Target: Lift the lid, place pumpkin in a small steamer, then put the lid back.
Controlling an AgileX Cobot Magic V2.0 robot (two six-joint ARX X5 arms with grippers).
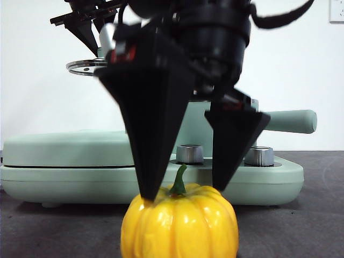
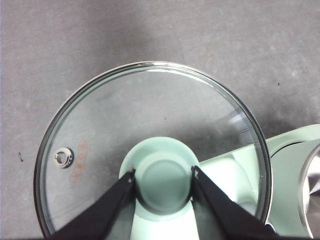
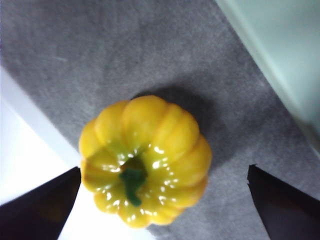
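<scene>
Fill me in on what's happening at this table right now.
The left gripper has its jaws shut on the mint-green knob of the lid and holds it up in the air, off the small steamer. The right gripper hangs directly over the pumpkin, jaws open on either side of its green stem, one tip at or very near the top. The pumpkin sits on the dark table in front of the griddle, not yet lifted.

The shiny yellow pumpkin (image 1: 180,223) is sitting upright on the tabletop (image 1: 301,226). The round glass lid (image 2: 150,145) is hanging up high, lifted off the green steamer (image 1: 285,121).
</scene>
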